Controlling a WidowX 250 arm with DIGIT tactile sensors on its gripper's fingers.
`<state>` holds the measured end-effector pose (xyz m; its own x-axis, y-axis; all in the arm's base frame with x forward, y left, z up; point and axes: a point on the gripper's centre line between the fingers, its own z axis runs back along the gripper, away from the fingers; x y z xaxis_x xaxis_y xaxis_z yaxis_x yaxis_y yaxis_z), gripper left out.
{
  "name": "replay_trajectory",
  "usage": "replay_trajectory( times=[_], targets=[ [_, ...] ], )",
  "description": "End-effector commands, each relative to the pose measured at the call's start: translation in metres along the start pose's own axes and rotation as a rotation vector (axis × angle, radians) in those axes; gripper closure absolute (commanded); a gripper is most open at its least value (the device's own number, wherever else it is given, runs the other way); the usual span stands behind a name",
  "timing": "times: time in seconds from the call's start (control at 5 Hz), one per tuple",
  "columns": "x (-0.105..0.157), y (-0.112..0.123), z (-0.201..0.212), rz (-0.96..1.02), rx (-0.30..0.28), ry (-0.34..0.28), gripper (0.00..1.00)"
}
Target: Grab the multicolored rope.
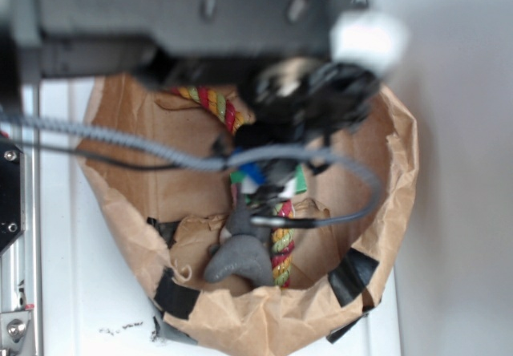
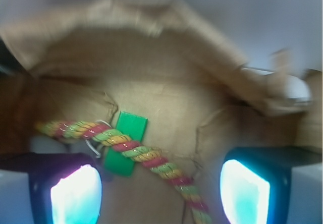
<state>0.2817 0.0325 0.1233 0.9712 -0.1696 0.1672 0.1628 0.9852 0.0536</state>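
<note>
The multicolored rope [image 2: 151, 158], twisted from red, yellow and light green strands, runs diagonally across the wrist view from the left edge to the bottom right, lying over a flat green block [image 2: 126, 142]. My gripper [image 2: 160, 193] is open above it, and the rope passes between the two glowing pads [image 2: 75, 196] without touching them. In the exterior view the rope [image 1: 280, 248] shows below the arm and again at the back [image 1: 212, 103]; the gripper [image 1: 264, 192] is mostly hidden by the arm and cables.
Everything lies in a brown paper bag [image 1: 397, 143] with black tape patches. A grey plush toy [image 1: 236, 256] rests beside the rope near the front rim. The arm's cables [image 1: 160, 151] cross over the bag.
</note>
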Motion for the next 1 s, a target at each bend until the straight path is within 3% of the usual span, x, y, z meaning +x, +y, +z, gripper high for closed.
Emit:
replay_trajectory(
  times=[0.0, 0.2, 0.4, 0.8],
  targets=[
    [0.004, 0.025, -0.013, -0.065, 0.014, -0.095, 0.00],
    [0.005, 0.039, -0.027, -0.075, 0.035, -0.037, 0.00],
    [-0.011, 0.048, -0.026, -0.133, 0.060, 0.017, 0.00],
    [-0.030, 0.057, -0.043, -0.175, 0.098, -0.002, 0.00]
  ],
)
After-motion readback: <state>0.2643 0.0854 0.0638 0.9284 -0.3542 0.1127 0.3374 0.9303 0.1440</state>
